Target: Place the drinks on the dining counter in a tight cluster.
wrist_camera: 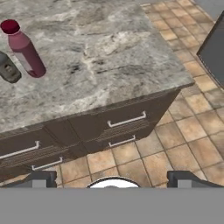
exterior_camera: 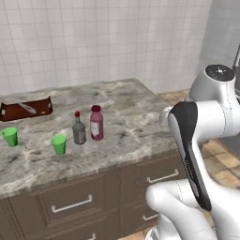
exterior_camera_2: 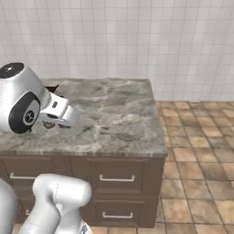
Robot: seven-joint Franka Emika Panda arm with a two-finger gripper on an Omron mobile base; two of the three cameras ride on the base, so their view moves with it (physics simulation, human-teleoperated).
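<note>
Two drinks stand side by side on the dining counter. One is a small grey-brown bottle with a red cap, cut by the left edge of the hand view. The other, just to its right, is a taller maroon bottle. My gripper is open and holds nothing. It hangs off the counter's front edge, well right of the bottles, facing the drawer fronts and floor. In both base views my own arm hides the fingers.
Two green cups stand left of the bottles, with a dark brown tray behind them. Drawers with silver handles sit under the slab. Tiled floor lies to the right, where a dark appliance stands.
</note>
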